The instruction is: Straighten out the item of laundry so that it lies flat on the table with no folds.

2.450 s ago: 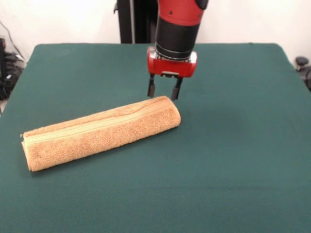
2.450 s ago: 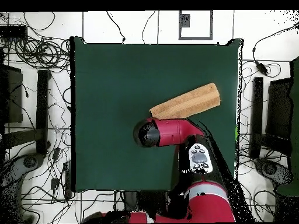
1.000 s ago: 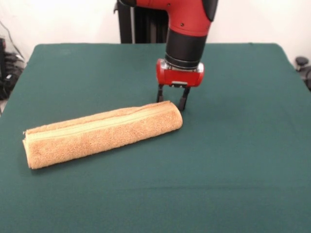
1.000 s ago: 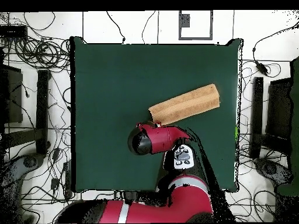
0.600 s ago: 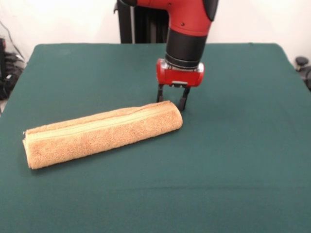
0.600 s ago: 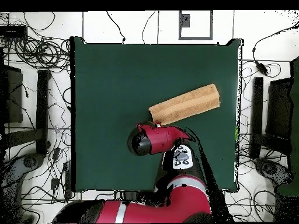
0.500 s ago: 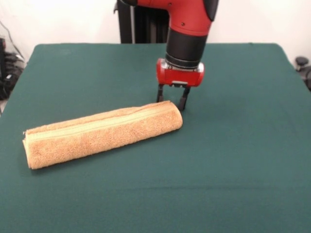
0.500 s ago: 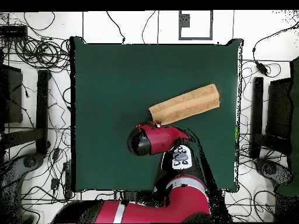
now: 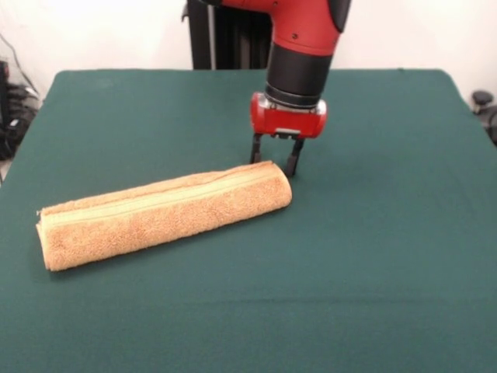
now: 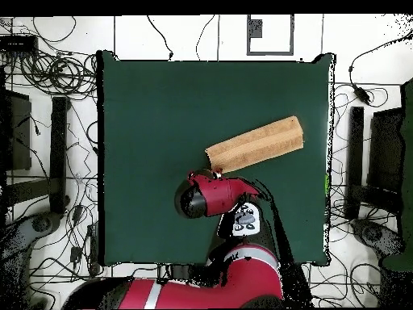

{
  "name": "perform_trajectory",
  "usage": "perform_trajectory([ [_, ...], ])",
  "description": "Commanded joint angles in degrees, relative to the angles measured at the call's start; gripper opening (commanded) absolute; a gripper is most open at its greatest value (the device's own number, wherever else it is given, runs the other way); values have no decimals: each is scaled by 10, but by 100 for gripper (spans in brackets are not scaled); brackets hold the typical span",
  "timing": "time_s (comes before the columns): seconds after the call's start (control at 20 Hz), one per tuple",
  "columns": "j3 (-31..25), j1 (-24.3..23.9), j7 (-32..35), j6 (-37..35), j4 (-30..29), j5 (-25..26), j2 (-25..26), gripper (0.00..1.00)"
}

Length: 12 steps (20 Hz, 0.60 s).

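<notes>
Since the earliest pictures the gripper (image 9: 272, 159) has moved from above the towel's end to a place just behind it, toward the robot, and it has come lower; in the last second it is almost not moving. Its two dark fingers (image 9: 292, 162) stand apart and hold nothing, so the pincer is released.

The towel (image 9: 159, 212) lies as a long folded bundle, slanted across the table (image 9: 373, 233), with a paler woven band along its top. In the overhead view the towel (image 10: 256, 144) is mostly in the half farther from the robot, toward the right edge.

I judge that no fold is opened yet and the arm is preparing to take the end.

No brand, label or writing can be read.
</notes>
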<state>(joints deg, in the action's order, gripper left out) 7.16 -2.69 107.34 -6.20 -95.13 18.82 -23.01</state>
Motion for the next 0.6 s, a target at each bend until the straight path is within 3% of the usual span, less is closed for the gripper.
perform_trajectory([
  [0.05,-29,-4,159,17,-49,-80,27,100],
  [0.15,-39,-19,153,-8,-58,-96,18,100],
  [0.3,-85,-63,64,-24,-58,-53,8,100],
  [0.5,-93,-65,-17,-30,-40,14,-2,100],
  [0.6,-73,-42,5,4,-36,25,2,100],
])
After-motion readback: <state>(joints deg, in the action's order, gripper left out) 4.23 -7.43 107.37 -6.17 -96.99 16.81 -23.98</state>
